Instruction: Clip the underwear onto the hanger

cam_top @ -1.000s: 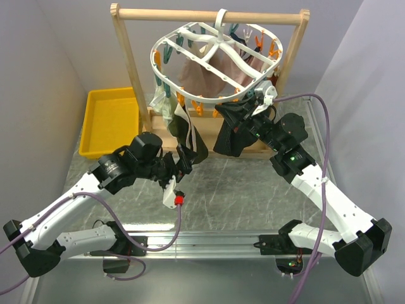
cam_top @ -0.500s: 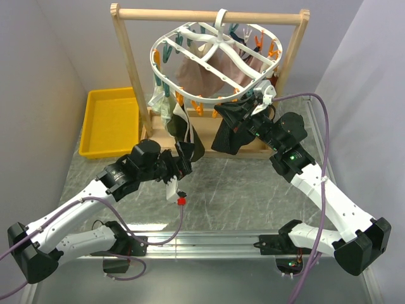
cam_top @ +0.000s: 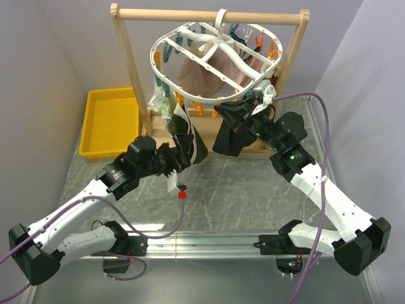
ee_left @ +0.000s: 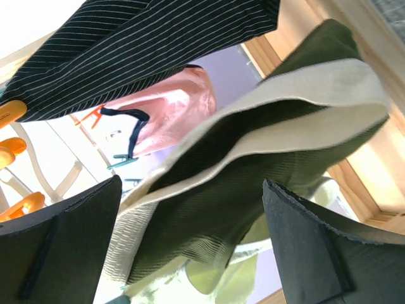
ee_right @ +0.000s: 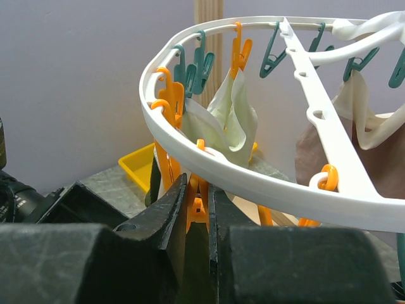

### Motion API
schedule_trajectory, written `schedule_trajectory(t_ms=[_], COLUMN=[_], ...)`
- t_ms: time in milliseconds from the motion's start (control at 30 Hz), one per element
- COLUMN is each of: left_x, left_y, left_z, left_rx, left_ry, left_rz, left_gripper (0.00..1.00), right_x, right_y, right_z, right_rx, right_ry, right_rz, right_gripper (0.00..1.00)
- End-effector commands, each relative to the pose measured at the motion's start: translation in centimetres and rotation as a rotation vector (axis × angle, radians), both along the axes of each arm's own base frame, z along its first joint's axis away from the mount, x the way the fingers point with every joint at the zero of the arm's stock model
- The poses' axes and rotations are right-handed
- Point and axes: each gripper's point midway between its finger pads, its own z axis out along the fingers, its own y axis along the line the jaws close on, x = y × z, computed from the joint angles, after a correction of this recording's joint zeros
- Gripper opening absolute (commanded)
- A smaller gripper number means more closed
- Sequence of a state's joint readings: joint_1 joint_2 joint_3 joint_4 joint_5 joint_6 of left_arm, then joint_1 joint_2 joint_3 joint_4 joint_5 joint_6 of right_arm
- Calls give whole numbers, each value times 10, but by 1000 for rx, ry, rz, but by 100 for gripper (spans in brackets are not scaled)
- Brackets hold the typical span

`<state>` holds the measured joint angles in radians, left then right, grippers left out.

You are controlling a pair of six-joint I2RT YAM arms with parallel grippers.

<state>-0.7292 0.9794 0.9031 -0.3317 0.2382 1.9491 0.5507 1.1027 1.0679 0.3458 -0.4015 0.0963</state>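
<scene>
– So, the left gripper [ee_left: 190, 183] is spread as wide as it goes. The underwear [ee_left: 215, 202] hangs in the gap between its two fingers, and nothing is pinched yet. Meanwhile the right gripper [ee_right: 197, 189] is pressed together on an orange clip [ee_right: 198, 212] just under the front rim of the hanger [ee_right: 266, 187]. What's the clean way to do this bit?

– Looks to me like the step is grabbing the briefs so they can be fed up to that clip. They dangle from the near-left side of the ring, with the pale beige waistband [ee_left: 316, 95] folded across the left wrist view. I can't tell which clip holds them up there. I'd close the left fingers on the beige band itself, not the ribbed olive part. My guess is the band is firmer and won't bunch.

– And the stuff around it?

– The black pinstriped garment [ee_left: 145, 38] hangs just beside the briefs, and the pinkish garment [ee_left: 177, 107] is behind. It'd be easy to nip the black hem along with the band, so come in low and centred.

The right side should squeeze square on the clip. I can't see whether its mouth is actually open, and a slip would snap it shut before the fabric arrives. Go gentle too: the hanger only hangs by its hook from the wooden rail [cam_top: 209, 14], so any tug probably tilts the whole ring.
</scene>
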Motion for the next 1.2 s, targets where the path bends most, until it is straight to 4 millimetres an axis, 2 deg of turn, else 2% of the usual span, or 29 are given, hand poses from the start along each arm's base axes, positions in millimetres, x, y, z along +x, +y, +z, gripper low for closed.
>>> schedule_trajectory(t_ms=[0,233,367,567,700,967,1167], left_x=[3,-5,-7,9,10,9,12], left_y=[-8,-17,-19,-22,-28,-28,-33], left_z=[15,6,-8,-14,-14,-36,-36], left_rx=[-42,-28,21,52,58,114,114], left_ry=[-61,-51,-27,-36,-44,-7,3], left_rz=[-34,-108,-134,-124,-152,-172,-187], left_gripper=[98,98,98,97,96,82,73], right_x=[-14,-14,-14,-14,-13,-12,-12], right_y=[8,7,7,7,7,7,7], right_z=[8,8,8,7,6,4,3], right_rx=[0,-1,0,0,-1,-5,-3], right_ry=[-17,-18,-16,-15,-13,-10,-9], right_rz=[79,76,78,77,77,73,75], right_gripper=[0,0,0,0,0,0,0])
